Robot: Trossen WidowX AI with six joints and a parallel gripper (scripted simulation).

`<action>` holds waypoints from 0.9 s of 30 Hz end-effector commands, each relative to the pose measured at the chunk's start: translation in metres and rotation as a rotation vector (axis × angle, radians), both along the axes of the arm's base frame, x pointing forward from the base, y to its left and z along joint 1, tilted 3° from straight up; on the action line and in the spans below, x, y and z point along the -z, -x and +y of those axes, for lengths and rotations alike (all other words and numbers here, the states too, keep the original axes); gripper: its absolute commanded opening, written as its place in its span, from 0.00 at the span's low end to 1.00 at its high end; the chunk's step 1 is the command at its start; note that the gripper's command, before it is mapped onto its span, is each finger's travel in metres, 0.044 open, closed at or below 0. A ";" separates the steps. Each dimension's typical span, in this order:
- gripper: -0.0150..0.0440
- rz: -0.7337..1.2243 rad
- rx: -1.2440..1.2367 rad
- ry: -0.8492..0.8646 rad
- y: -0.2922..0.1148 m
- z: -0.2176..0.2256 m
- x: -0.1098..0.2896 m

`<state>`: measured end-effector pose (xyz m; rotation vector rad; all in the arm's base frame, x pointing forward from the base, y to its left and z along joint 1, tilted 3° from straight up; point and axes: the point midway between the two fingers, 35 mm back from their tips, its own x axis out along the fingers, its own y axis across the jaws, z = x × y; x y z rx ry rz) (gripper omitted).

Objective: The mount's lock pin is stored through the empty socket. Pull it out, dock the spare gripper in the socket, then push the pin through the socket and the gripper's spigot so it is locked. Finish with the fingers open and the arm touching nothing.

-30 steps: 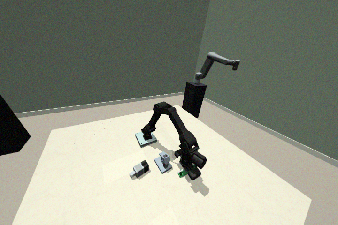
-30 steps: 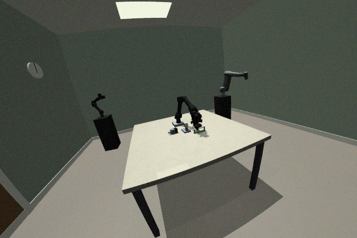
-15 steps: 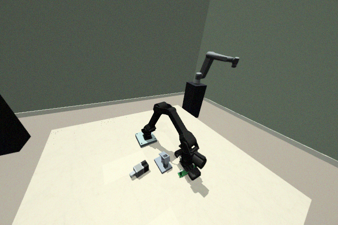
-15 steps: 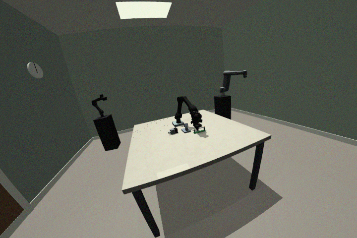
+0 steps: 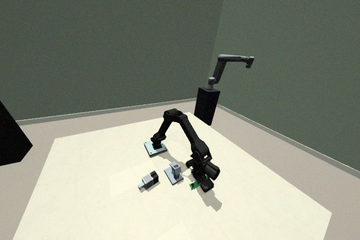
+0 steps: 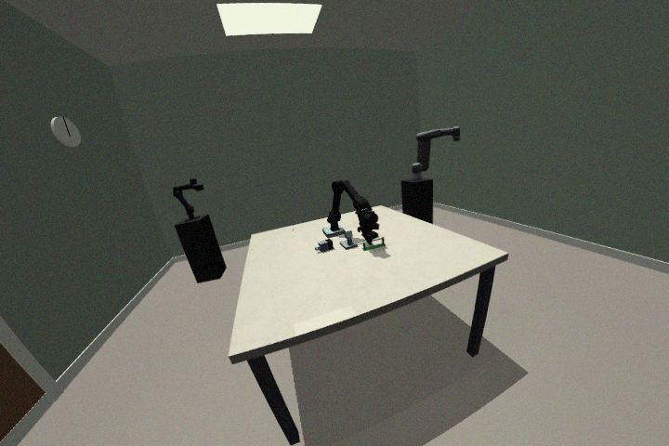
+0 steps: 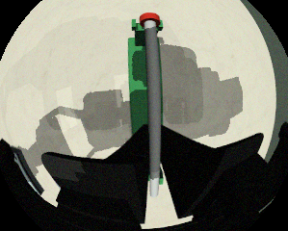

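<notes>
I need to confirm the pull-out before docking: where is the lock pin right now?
The lock pin is clamped in the gripper, out of the socket, held low over a green holder on the table just beyond the mount.

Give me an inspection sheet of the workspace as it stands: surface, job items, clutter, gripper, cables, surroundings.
Surface: cream table top, lit, arm shadows on it.
Lock pin: grey shaft, red head, out of the socket, held over a green holder.
Socket mount: upright on its plate, socket vacant.
Spare gripper: lying on the table beside the mount, not docked.
Clutter: nothing seen.
Gripper: shut on the lock pin, low over the table.
Cables: nothing seen.
Surroundings: camera arms on black pedestals, wall clock, green walls.
</notes>
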<state>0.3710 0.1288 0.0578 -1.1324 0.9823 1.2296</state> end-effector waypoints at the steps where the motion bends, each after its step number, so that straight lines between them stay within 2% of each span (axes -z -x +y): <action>1: 0.25 0.012 -0.003 0.004 0.001 0.000 0.005; 11: 0.25 0.000 0.000 0.000 0.000 0.000 0.000; 23: 0.79 0.000 0.000 0.000 0.000 0.000 0.000; 27: 0.97 0.001 0.000 0.000 0.001 0.000 -0.012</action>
